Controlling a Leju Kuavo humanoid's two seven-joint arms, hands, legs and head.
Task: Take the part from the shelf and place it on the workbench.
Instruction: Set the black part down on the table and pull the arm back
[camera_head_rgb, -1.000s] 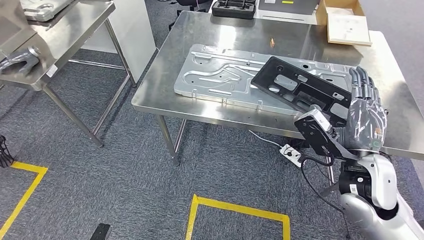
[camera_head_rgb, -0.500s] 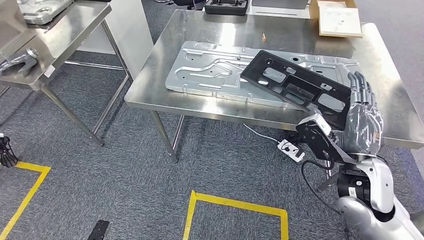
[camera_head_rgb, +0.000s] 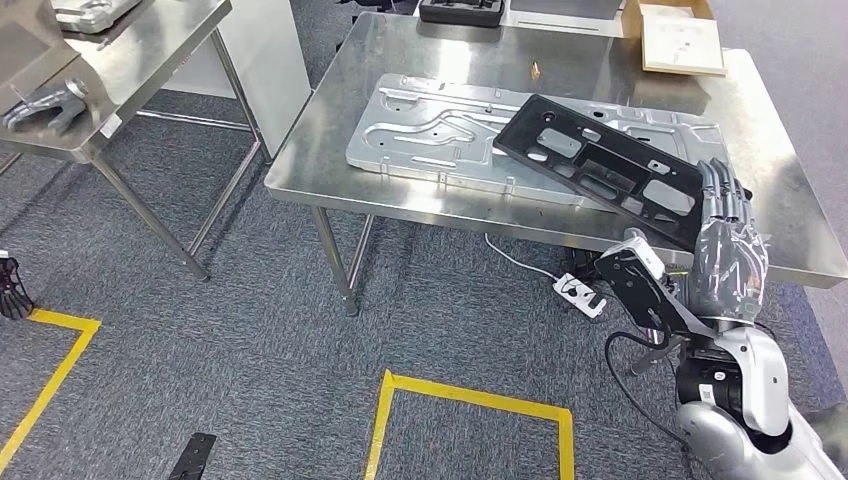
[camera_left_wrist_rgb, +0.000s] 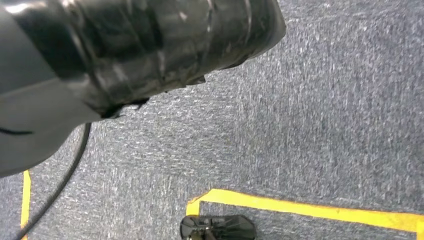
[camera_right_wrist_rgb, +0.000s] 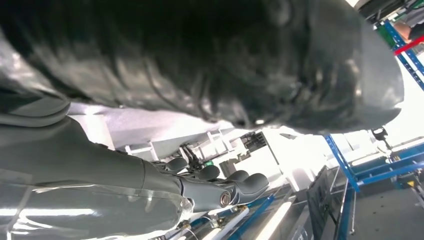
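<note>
Placing step: black part let go, resting on the silver plate.

Right hand (camera_head_rgb: 728, 262) is open at the near end of the black part (camera_head_rgb: 600, 165), which slants up across the silver plate (camera_head_rgb: 440, 140) on the bench (camera_head_rgb: 320, 165). Next move, as I judge it: draw the open right hand away from the part. Left hand (camera_left_wrist_rgb: 125, 45) hangs over the floor; whether it is open or closed I cannot tell.

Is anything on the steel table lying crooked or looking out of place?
Yes. The black part lies askew, at an angle across the silver panel instead of flat on the workbench. Its near end reaches the table's front edge, where the right hand is at it.
</note>
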